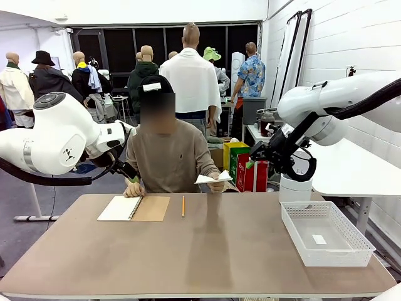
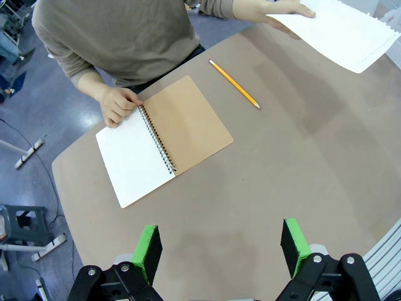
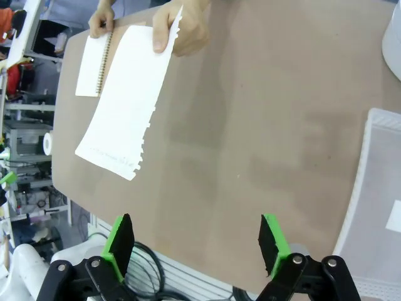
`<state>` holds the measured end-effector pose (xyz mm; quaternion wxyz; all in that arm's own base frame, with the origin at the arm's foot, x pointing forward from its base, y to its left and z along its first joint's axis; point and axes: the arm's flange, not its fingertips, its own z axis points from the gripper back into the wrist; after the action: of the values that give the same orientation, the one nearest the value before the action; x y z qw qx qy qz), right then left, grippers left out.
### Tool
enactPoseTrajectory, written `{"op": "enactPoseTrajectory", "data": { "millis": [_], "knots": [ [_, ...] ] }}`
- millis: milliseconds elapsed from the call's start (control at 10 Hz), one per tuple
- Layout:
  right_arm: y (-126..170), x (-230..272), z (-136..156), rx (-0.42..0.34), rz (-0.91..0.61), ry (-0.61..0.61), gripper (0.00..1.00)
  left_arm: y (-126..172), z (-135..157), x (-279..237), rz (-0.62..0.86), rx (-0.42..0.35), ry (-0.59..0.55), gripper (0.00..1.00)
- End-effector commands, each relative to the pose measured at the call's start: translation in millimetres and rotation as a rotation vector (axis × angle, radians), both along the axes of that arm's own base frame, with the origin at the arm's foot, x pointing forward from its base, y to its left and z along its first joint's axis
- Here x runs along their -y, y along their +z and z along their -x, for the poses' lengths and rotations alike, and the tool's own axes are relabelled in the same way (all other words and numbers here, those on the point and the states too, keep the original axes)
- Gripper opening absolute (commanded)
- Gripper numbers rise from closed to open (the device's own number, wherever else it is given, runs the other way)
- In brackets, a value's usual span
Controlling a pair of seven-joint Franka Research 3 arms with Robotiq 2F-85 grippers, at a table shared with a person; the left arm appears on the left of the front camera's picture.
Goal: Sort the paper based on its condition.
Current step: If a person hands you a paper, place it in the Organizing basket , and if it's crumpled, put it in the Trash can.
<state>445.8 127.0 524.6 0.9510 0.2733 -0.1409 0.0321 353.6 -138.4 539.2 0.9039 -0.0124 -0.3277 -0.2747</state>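
1. The left pincer gapes wide and empty above the worktop, near the spiral notebook and the pencil.
2. The paper sheet hangs from the person's hand, clear of the worktop. It looks thin and limp, so a closing pad could crumple it or miss it.
3. The right pincer is likewise wide and empty. Its wrist view shows the sheet's ragged torn edge, while the front view gives the sheet nearly edge-on.

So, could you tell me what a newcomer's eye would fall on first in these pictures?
Most likely the sheet of paper, ragged along one edge, which the person's hand holds up over the far side of the table. Next, the open notebook with a pencil beside it on the left, and the white basket on the right. Both the left gripper and the right gripper hang open above the table.
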Motion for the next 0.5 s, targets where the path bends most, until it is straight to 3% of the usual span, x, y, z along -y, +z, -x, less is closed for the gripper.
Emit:
{"op": "enactPoseTrajectory", "data": {
  "millis": [0,200,300,400],
  "knots": [
    [2,0,1,0.007,-0.013,0.024,1.0,0,0,-1,0.0,0.0,-0.001,1.0],
    [1,-1,1,0.003,0.002,0.003,1.0,0,0,-1,0.0,0.0,-0.001,1.0],
    [-6,-10,-20,-0.138,-0.116,-0.055,1.0,0,0,-1,0.0,0.0,-0.001,1.0],
    [-15,-17,-33,-0.228,-0.183,-0.073,1.0,0,0,-1,0.0,0.0,-0.001,1.0]
  ]
}}
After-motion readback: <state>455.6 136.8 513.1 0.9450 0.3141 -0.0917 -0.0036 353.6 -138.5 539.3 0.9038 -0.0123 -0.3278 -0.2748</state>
